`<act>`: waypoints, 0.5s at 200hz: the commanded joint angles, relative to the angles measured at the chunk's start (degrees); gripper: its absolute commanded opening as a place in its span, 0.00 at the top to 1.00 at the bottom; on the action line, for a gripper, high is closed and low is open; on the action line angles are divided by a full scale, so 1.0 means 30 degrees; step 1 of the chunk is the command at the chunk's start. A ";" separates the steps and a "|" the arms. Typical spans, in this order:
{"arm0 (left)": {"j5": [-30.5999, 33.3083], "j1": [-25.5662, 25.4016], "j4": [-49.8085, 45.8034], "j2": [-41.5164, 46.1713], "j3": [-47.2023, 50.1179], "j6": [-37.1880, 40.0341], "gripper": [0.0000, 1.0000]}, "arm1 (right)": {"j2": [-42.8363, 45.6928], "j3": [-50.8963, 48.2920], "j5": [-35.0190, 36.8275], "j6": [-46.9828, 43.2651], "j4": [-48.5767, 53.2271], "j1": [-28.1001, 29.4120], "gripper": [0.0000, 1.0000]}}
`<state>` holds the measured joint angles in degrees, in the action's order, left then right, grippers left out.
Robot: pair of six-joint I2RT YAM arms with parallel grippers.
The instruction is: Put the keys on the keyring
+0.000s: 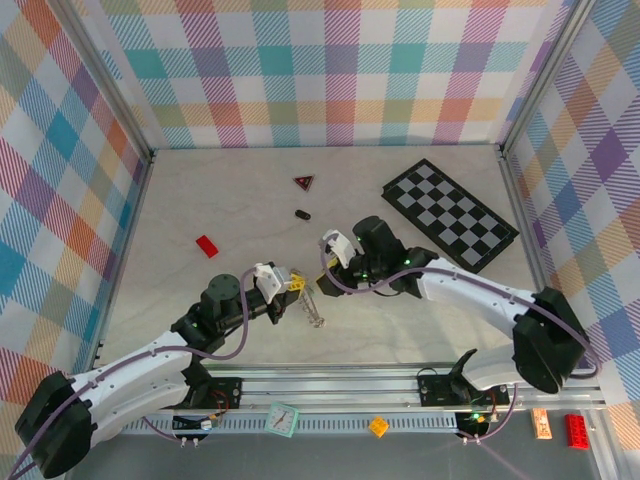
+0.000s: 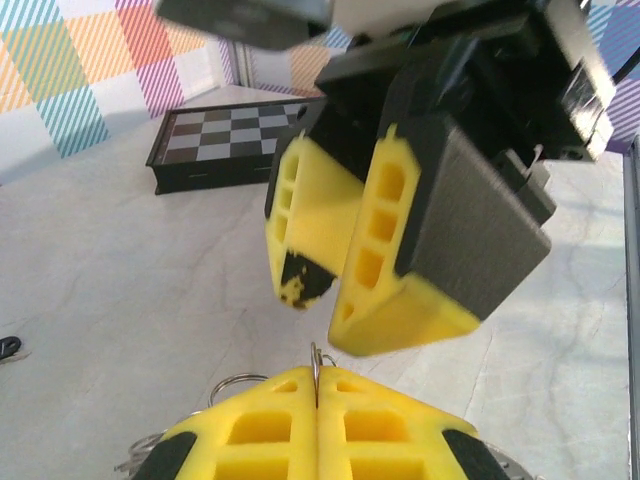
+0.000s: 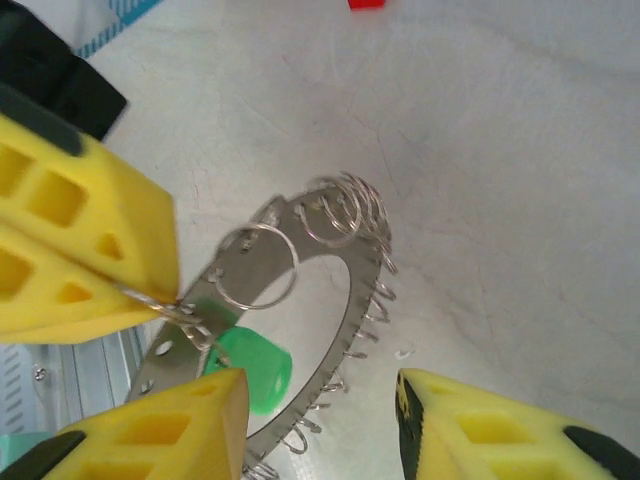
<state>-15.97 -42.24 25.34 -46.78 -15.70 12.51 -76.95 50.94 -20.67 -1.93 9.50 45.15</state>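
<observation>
**Left fingers pinch a key at the keyring's rim; right fingers open beside it**

The keyring (image 3: 358, 310) hangs from the left fingers above the pale worktop (image 1: 230, 200), between the two arms (image 1: 315, 305). Its keys (image 3: 345, 208) form a fringe of small wire loops along its outer rim, bunched thickest at the far side.

The left fingers (image 3: 90, 260) are pressed fully together on one of these thin loops at the rim's left side. From the left wrist, the wire stands up out of the seam between the closed tips (image 2: 316, 385).

The right fingers (image 3: 150, 435) are spread wide and hold nothing. One tip is beside the ring's near-left rim and the other is off its right side, over bare worktop. In the left wrist view they hang just above and beyond the left tips (image 2: 400, 270).

A green cylinder (image 3: 250, 365) shows through the ring's opening at its near-left rim, partly beneath the band.

The metal rail (image 1: 330, 385) at the front edge runs in front of the ring. Towards the back the worktop is open up to a small black oval piece (image 1: 302, 214), a dark red triangle (image 1: 304, 182) and a chequered board (image 1: 450, 215) on the right. A red block (image 1: 207, 246) sits well apart on the left.
</observation>
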 commanded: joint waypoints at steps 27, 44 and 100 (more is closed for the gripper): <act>-0.2599 0.0417 0.5484 -0.1626 0.0663 -0.1446 1.00 | 0.2987 -0.2916 -0.4078 -0.6559 -0.3964 -0.1169 0.54; -0.3639 0.0639 0.7012 -0.2699 0.0664 -0.1886 1.00 | 0.2865 -0.2597 -0.5949 -0.6753 -0.3718 -0.1752 0.55; -0.5803 0.0991 1.2000 -0.6120 0.0693 -0.3320 1.00 | 0.2471 -0.3129 -0.6662 -0.6302 -0.4226 -0.1889 0.60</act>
<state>-28.08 -40.18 48.73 -63.11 -13.93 5.28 -69.32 42.98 -37.54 -19.07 0.27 39.59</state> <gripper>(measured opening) 0.043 0.406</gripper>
